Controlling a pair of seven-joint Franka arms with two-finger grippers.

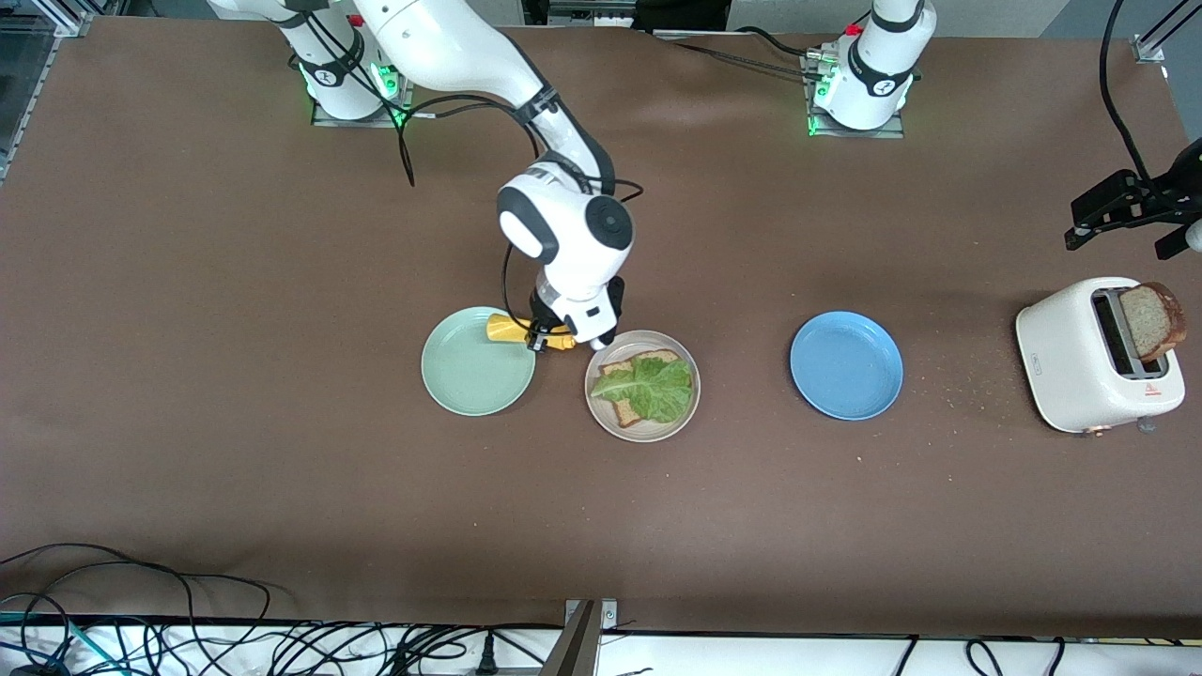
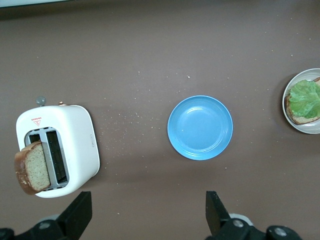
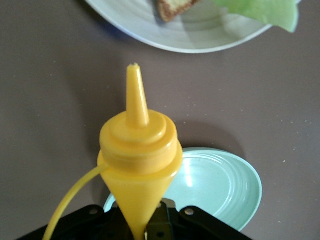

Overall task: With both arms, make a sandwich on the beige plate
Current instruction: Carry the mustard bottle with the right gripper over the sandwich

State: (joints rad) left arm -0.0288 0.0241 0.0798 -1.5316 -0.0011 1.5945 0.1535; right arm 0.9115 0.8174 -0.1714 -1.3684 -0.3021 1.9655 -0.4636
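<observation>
Right claw (image 1: 549, 338), clamped on my yellow bottle (image 3: 138, 150), hangs between mint plate (image 1: 477, 361) and beige plate (image 1: 642, 386), where lettuce (image 1: 652, 387) tops one slice (image 1: 629, 361). Left claw (image 1: 1127, 214) gapes empty above the toaster (image 1: 1089, 361), second slice (image 1: 1153, 321) inside.

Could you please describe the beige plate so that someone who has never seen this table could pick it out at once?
Three round plates sit in a row across the middle of the brown table. The beige plate is the middle one, between the mint green plate and the blue one. It alone carries food: a bread slice topped with a lettuce leaf.
</observation>
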